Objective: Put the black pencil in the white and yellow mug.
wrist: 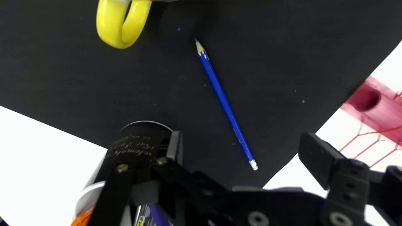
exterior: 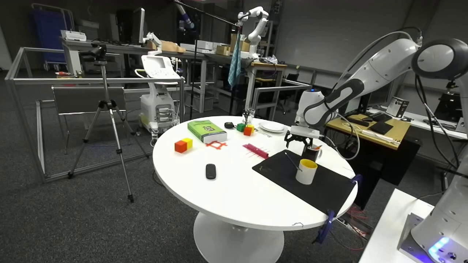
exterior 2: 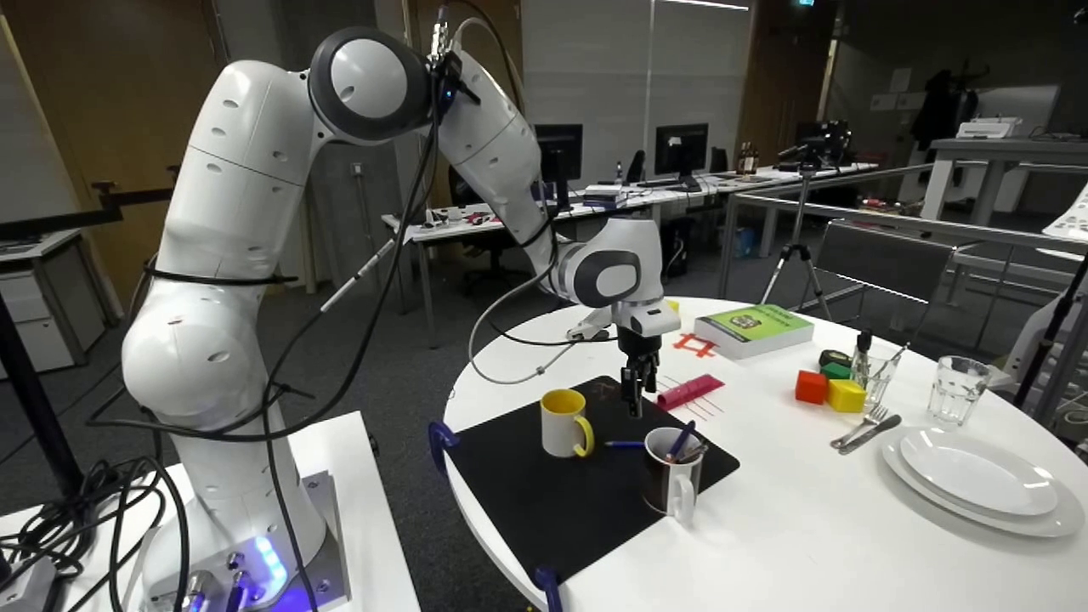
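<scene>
The only loose pencil [wrist: 224, 102] looks blue, not black, with a sharpened tip and a silver end. It lies flat on the black mat [wrist: 282, 62] and shows in both exterior views [exterior: 292, 160] [exterior 2: 625, 444]. The white and yellow mug [exterior 2: 561, 429] stands upright on the mat, white outside, yellow inside and on the handle. It also shows in an exterior view [exterior: 306, 176]; in the wrist view only its yellow handle [wrist: 121, 29] shows, near the pencil's tip. My gripper [wrist: 243, 150] is open and empty above the mat, with the pencil's silver end between its fingers in view.
A dark mug [exterior 2: 671, 484] holding pens stands on the mat close to my gripper's left finger in the wrist view. A pink holder [exterior: 257, 150] with thin red wires lies beside the mat. Blue clamps [exterior: 325, 226] grip the table edge. Plates [exterior 2: 977, 476] and glasses [exterior 2: 956, 387] stand farther off.
</scene>
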Available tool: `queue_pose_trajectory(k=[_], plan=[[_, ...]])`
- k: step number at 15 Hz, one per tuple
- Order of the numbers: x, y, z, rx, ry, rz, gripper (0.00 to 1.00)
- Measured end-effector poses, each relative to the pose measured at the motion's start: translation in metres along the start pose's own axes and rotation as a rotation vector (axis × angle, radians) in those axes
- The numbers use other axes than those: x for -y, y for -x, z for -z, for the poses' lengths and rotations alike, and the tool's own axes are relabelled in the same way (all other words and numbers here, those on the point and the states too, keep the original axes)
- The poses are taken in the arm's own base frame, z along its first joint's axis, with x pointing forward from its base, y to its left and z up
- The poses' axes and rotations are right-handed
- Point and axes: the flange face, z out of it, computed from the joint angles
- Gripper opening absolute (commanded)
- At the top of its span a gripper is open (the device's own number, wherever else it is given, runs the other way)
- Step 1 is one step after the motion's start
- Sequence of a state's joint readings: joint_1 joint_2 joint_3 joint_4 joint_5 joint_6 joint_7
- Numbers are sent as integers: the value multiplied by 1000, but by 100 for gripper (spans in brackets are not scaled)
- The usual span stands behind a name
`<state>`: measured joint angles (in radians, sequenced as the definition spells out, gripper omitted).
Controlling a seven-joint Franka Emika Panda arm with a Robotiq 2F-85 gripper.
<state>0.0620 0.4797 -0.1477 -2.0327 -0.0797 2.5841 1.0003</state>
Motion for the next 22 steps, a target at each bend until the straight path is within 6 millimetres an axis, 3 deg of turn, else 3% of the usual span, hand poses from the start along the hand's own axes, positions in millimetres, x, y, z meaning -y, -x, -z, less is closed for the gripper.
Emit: queue_pose_trajectory(k=[7, 13, 22], plan=[[-1, 3, -9, -2, 16, -36, 100], [-4, -6, -33, -5, 46, -57, 100], [9, -8, -63, 8, 62, -66, 100]])
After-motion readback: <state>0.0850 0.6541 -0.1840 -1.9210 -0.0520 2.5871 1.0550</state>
